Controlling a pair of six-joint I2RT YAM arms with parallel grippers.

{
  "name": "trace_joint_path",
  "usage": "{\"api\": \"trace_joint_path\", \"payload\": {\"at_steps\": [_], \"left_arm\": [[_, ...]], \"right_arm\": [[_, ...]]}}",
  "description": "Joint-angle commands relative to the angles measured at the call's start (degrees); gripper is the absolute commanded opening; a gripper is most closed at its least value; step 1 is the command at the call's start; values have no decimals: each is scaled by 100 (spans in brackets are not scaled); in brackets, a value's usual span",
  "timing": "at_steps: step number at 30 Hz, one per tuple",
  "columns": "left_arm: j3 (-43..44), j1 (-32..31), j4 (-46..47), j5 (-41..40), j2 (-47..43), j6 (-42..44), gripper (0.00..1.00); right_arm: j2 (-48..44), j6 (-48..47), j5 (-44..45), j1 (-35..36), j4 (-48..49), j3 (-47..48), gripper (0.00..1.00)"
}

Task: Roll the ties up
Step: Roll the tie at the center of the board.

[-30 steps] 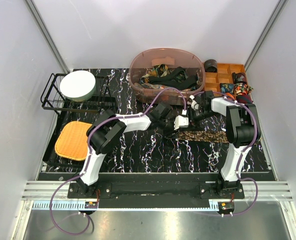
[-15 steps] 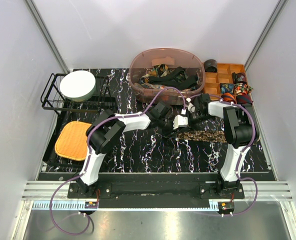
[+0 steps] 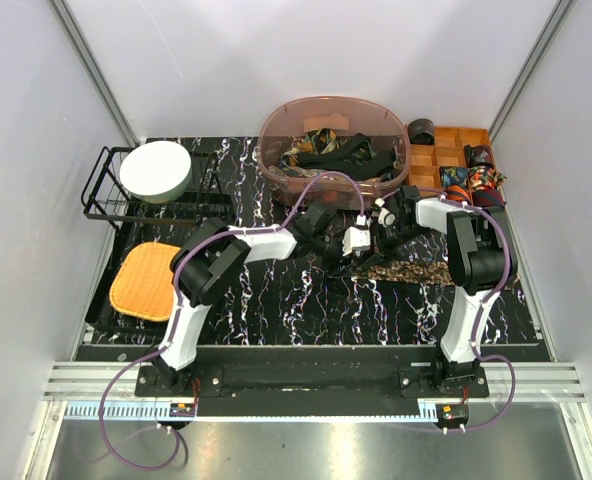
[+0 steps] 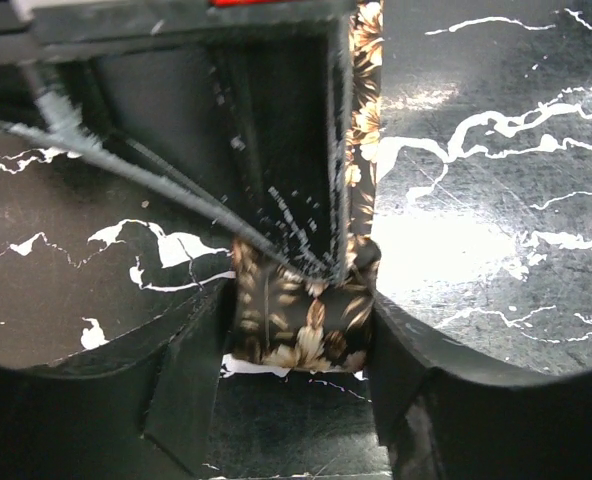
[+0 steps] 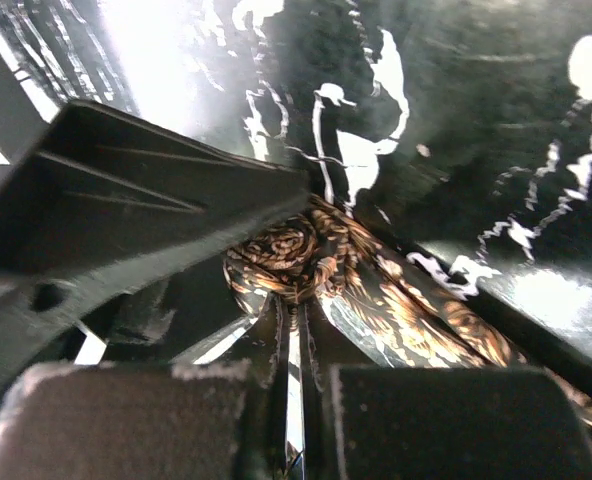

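A brown tie with tan floral speckles (image 3: 413,271) lies flat on the black marble table, its left end wound into a small roll. In the left wrist view my left gripper (image 4: 298,308) has a jaw against each side of the roll (image 4: 306,340), and the flat strip (image 4: 364,120) runs away from it. In the right wrist view my right gripper (image 5: 294,335) is nearly closed, its thin fingers pinching the roll's core (image 5: 291,255). In the top view the left gripper (image 3: 354,243) and right gripper (image 3: 381,232) meet at the roll.
An oval brown tub (image 3: 276,160) holding several ties stands behind the grippers. A wooden organiser (image 3: 441,158) with rolled ties is at the back right. A wire rack (image 3: 101,195) with a white bowl and an orange mat (image 3: 146,280) are at the left.
Both grippers have shifted slightly left with the roll. The flat length of tie on the table looks a little shorter.
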Motion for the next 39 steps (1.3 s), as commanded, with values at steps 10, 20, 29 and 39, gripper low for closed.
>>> {"api": "trace_joint_path", "payload": {"at_steps": [10,20,29,39], "left_arm": [[-1678,303,1916,649,424,-1250,69],[-1653,259,3837,834,1144,-2324,58],[-951,153,343,-201,557,-576,17],[-1,118,-2150,-1011,652,251,11]], "right_arm": [[683,-324,1724,228,-489,381,0],[806,-333,1760,272,-647,478,0],[675,-482,1066,245,-884,698,15],[-160,-729,-269,-265,-903,558,55]]}}
